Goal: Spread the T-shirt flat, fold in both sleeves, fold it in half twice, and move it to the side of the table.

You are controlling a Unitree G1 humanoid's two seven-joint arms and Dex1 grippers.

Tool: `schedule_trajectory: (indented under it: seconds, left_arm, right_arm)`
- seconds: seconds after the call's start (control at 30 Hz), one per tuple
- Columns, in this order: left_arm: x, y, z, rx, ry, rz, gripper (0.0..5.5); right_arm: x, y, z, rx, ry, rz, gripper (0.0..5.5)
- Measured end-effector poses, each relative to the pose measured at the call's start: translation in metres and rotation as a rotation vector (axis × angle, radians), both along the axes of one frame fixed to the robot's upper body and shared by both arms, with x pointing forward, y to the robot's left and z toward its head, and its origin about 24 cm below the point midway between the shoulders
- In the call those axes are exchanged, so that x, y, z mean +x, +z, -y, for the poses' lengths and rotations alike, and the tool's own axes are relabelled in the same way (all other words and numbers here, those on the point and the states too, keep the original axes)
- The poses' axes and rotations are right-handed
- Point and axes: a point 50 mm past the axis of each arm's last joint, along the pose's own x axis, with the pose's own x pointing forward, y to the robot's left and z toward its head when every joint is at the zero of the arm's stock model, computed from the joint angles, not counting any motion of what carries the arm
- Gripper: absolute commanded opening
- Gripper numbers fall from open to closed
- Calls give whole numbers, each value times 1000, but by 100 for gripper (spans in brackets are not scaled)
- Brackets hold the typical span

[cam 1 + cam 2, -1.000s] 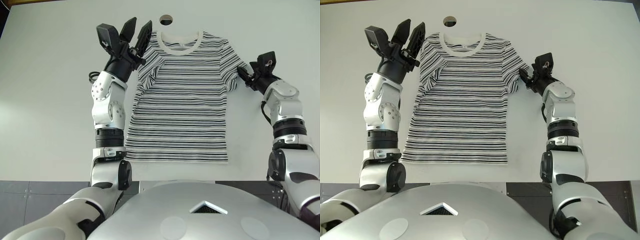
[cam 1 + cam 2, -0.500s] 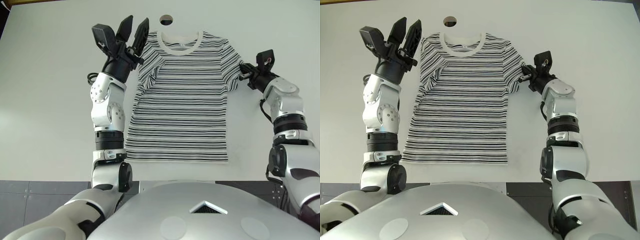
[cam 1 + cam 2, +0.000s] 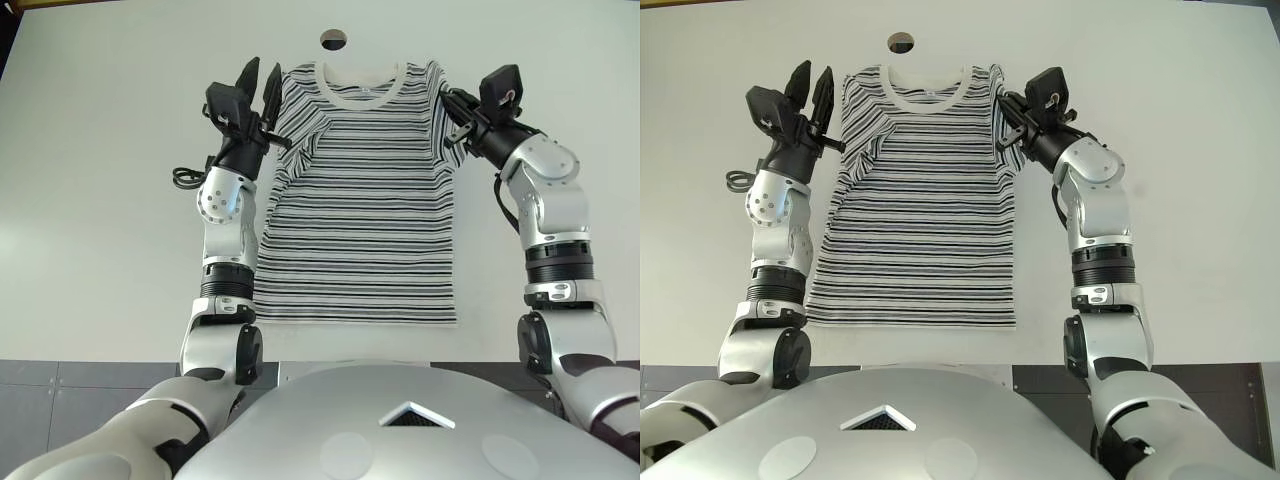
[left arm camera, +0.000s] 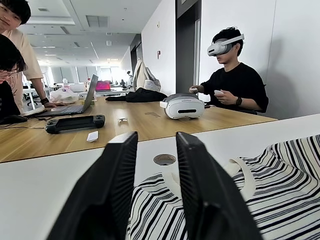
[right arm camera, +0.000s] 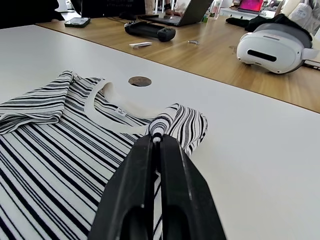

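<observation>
A black-and-white striped T-shirt (image 3: 360, 220) lies face up on the white table (image 3: 100, 250), collar at the far end. Its left sleeve (image 3: 300, 140) is folded in over the chest. My right gripper (image 3: 452, 105) is shut on the right sleeve (image 5: 182, 122), holding it lifted just above the shirt's right shoulder, so the sleeve curls inward. In the right wrist view the shut fingers (image 5: 150, 165) pinch a bunch of striped cloth. My left gripper (image 3: 258, 82) hovers open beside the shirt's left shoulder, with nothing between its fingers (image 4: 195, 165).
A round hole (image 3: 332, 39) sits in the table just past the collar. A black cable (image 3: 182, 177) loops beside my left arm. The table's near edge (image 3: 100, 361) runs close to the shirt's hem. Bare tabletop lies on both sides of the shirt.
My right gripper has carried the right sleeve up and inward toward the shirt's shoulder. My left gripper, still open, has come down and a little nearer to the shirt.
</observation>
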Motion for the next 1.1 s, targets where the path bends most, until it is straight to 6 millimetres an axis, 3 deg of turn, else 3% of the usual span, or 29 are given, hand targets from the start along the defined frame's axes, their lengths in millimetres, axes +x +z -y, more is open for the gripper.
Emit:
schedule_trajectory:
  seconds: [0.13,0.47,0.7,0.93,1.0,1.1]
  left_arm:
    - [0,1,3,7,-11,7,67]
    - [4,2,6,13,-22,7,67]
    - [4,-1,6,11,-19,-7,62]
    - [3,-1,5,41,11,34,62]
    - [2,2,6,70,9,73,62]
    - [1,5,2,145,-15,111,62]
  right_arm:
    - [0,-22,0,-80,-22,-80,10]
    - [-2,-33,-17,-67,36,-121,10]
    - [-7,-38,-26,-59,110,-143,154]
    - [-14,-30,-21,60,138,-145,158]
    - [-17,-26,-18,78,152,-129,190]
    - [-28,-13,-7,71,173,10,206]
